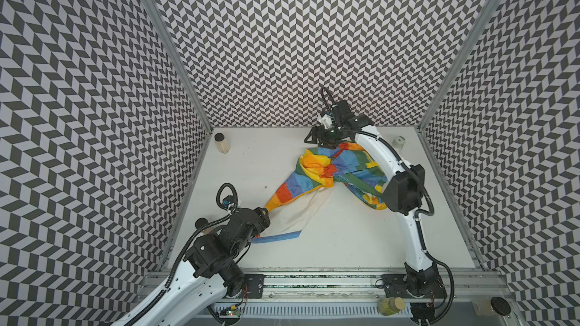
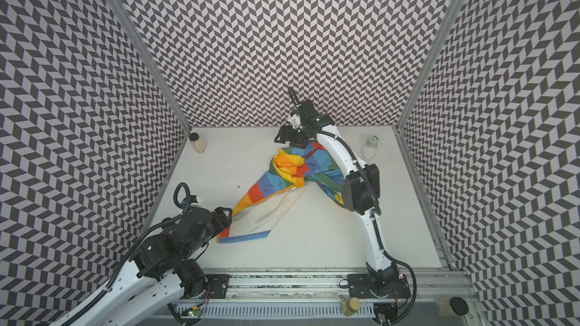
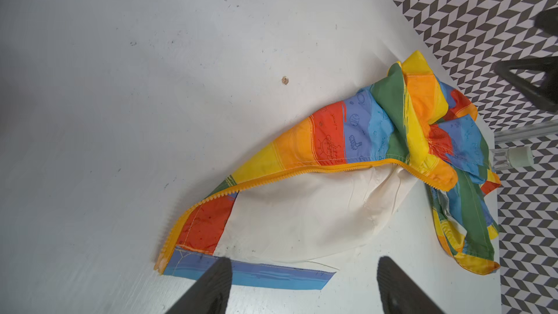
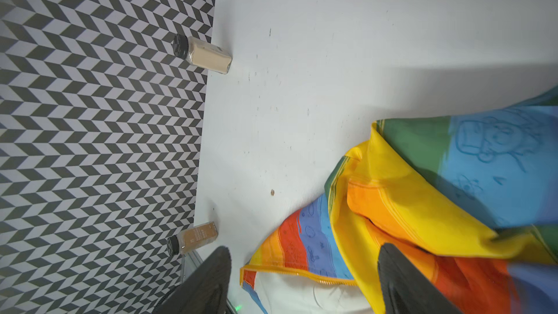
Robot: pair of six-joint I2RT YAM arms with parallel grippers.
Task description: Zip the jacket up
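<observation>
The jacket (image 1: 329,170) (image 2: 282,180) lies crumpled on the white table, rainbow bands bunched at the far end and cream lining spread toward the near left. Its orange-yellow zipper strip (image 3: 302,172) runs open along one front edge. My left gripper (image 1: 265,214) (image 2: 227,214) (image 3: 303,262) stands open at the jacket's near-left corner, one finger over the blue hem (image 3: 271,276), holding nothing. At the jacket's far end my right gripper (image 1: 320,142) (image 2: 290,141) (image 4: 305,249) is open above the bunched cloth (image 4: 422,191). Nothing sits between its fingers.
A black-lidded jar (image 1: 222,143) stands at the far left corner and a white bottle (image 1: 399,142) at the far right. Two more jars (image 1: 390,305) (image 1: 499,305) sit by the near rail. Patterned walls close three sides.
</observation>
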